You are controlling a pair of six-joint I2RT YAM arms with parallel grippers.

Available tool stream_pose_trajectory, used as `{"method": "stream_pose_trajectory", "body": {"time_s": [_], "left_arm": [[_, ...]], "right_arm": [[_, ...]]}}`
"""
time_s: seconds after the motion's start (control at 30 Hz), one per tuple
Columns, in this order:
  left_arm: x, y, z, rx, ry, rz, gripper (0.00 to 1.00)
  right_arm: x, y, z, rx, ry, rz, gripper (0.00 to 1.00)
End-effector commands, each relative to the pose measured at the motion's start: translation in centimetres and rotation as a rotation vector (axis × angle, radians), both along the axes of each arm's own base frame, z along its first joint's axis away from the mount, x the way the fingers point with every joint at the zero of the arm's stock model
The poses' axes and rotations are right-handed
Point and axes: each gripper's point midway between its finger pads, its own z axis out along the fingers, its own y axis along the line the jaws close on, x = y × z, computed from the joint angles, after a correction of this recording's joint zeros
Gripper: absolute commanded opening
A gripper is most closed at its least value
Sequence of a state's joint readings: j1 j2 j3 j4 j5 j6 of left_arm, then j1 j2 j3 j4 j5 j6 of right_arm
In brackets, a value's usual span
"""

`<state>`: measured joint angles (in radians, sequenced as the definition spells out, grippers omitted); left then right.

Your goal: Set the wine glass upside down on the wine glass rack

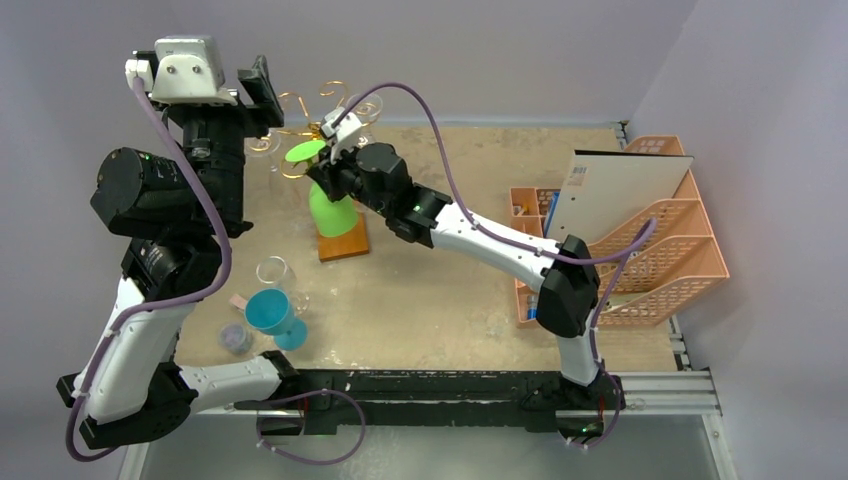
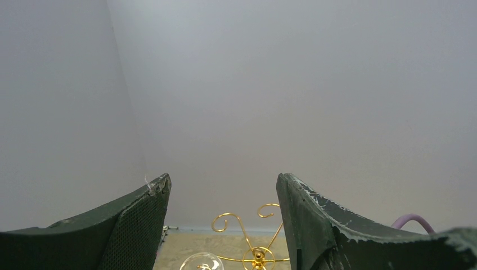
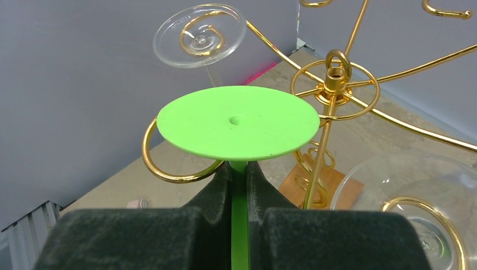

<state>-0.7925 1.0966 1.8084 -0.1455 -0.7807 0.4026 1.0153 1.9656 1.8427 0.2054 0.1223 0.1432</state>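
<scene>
Green wine glass (image 3: 236,121), inverted, in right jaws; rack (image 3: 336,76) alongside

Wine glass (image 3: 236,121) beside rack stem (image 3: 319,154)

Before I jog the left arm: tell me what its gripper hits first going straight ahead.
Likely the grey back wall; the left gripper points above the wine glass rack, though depth is unclear.

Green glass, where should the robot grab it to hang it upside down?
Grip the green glass by its thin stem, from the side, just under the flat round foot. Upside down, that wide foot shouldn't slip through; the right tool is shut there.
</scene>
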Motion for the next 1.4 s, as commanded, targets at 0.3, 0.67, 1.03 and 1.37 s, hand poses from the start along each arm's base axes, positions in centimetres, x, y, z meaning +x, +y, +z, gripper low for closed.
{"method": "stream_pose_trajectory", "body": {"time_s": [0.3,0.67,1.03,1.37], "left_arm": [[0.3,-0.4,0.5,-0.011,-0.009,-0.010,0.68],[0.9,-1.0,0.6,-0.003,-0.003,-0.010,0.68],[1.0,-1.1,0.6,-0.002,0.001,-0.007,0.68],[1.0,-1.0,0.5,-0.008,0.003,-0.010,0.68]], "right_arm": [[1.4,0.0,2.4,0.076,-0.139,-0.080,0.00],[1.9,0.4,3.0,0.123,-0.215,-0.088,0.00],[1.6,1.1,1.7,0.098,-0.215,-0.050,0.00],[0.8,1.1,0.5,0.096,-0.190,-0.016,0.00]]}}
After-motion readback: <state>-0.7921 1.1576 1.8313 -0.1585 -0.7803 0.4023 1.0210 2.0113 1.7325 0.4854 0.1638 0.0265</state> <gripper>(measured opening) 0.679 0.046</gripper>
